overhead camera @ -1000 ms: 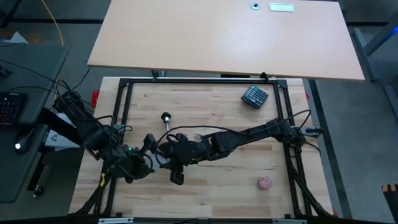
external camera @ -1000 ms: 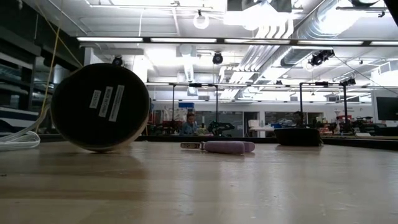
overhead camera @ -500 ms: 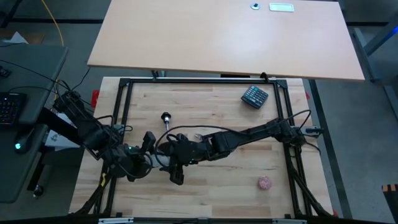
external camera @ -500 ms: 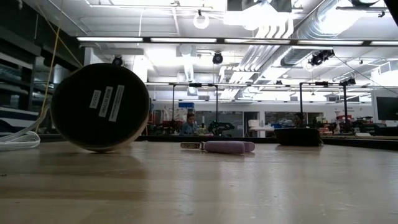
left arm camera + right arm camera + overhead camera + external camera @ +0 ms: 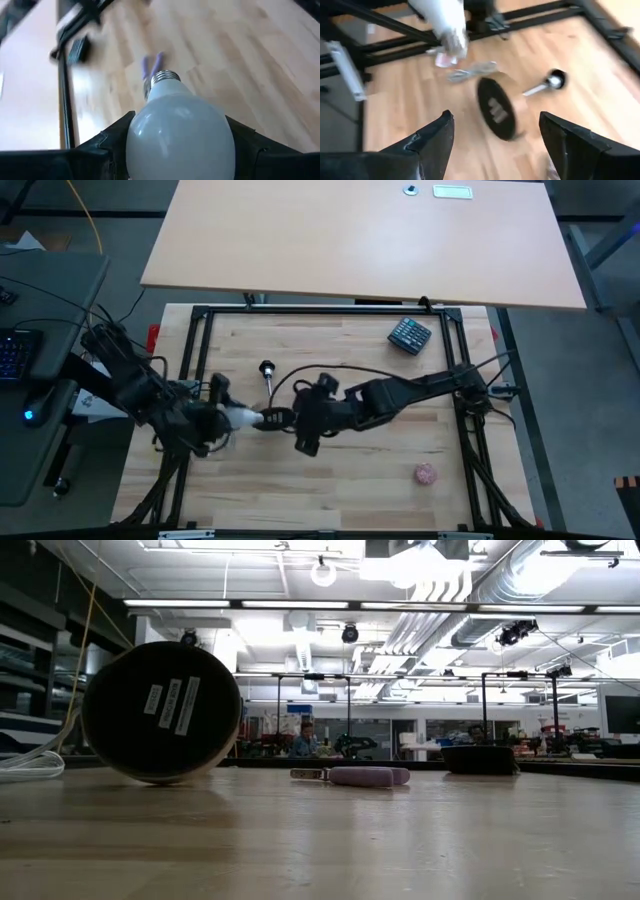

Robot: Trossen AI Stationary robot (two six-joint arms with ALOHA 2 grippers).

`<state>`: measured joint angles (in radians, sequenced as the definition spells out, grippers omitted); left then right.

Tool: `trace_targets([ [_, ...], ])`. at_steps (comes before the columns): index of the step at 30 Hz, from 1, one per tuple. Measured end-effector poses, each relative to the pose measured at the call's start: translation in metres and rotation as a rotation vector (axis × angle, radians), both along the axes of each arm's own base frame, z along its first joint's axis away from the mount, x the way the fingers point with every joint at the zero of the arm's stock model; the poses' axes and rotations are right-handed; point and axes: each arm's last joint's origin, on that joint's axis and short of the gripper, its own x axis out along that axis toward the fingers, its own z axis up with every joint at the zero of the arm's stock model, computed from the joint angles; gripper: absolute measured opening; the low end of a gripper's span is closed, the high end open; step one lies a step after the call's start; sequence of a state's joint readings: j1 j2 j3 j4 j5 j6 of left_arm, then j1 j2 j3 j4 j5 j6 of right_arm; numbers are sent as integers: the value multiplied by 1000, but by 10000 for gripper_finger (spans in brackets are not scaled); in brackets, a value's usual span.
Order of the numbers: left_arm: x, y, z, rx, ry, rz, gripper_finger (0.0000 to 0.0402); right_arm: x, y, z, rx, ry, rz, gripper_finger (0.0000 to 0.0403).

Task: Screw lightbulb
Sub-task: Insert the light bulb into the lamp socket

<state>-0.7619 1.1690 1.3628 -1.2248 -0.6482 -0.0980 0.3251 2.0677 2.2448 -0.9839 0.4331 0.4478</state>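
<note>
The white lightbulb (image 5: 243,418) is in my left gripper (image 5: 222,418) at the table's left middle. Its grey screw base (image 5: 162,78) points away from the gripper, toward the table's right. The lamp lies tipped over. Its wooden disc (image 5: 496,113) stands on its rim, showing a black underside with labels (image 5: 160,712). Its thin stem runs to the black socket (image 5: 266,367), which lies on the table. My right gripper (image 5: 297,432) is open and empty just right of the disc. Its fingers (image 5: 430,142) stand well apart. My left gripper pinches the bulb's frosted round head (image 5: 150,131) between its two fingers (image 5: 112,137), one on each side. The fingers come slanting down from the table's left and lie along the bulb. The bulb is held tilted, clear of the table, screw base forward and down.
A dark calculator (image 5: 409,335) lies at the far right of the table. A pinkish ball (image 5: 427,473) lies at the near right. A purple object (image 5: 366,776) lies on the table beyond the disc. A black metal frame (image 5: 330,311) runs round the table.
My left gripper has gone toward the far edge. The bulb now shows in it, pointing toward the table's right. My right gripper has drawn back toward the table's right, away from my left gripper.
</note>
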Motion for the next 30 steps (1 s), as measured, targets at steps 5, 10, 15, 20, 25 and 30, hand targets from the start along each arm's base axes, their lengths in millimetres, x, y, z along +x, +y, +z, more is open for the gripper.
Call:
trace_targets([
  [5,-21,24,-1,-96,-90,221,211,-3,6,-8,-21,39,-48,282],
  [10,-45,46,-25,-284,-167,362,211,14,1,-31,-10,104,4,282],
  [15,-52,52,-48,-404,-191,378,211,23,-15,-44,-19,153,-26,283],
  [20,-35,41,-66,-372,-219,316,211,16,-27,-51,-16,266,-83,282],
  [25,-10,32,-63,-375,-333,227,211,18,-26,-48,28,216,-115,282],
  [30,7,38,-60,-363,-353,181,211,7,-18,-47,36,272,-144,281],
])
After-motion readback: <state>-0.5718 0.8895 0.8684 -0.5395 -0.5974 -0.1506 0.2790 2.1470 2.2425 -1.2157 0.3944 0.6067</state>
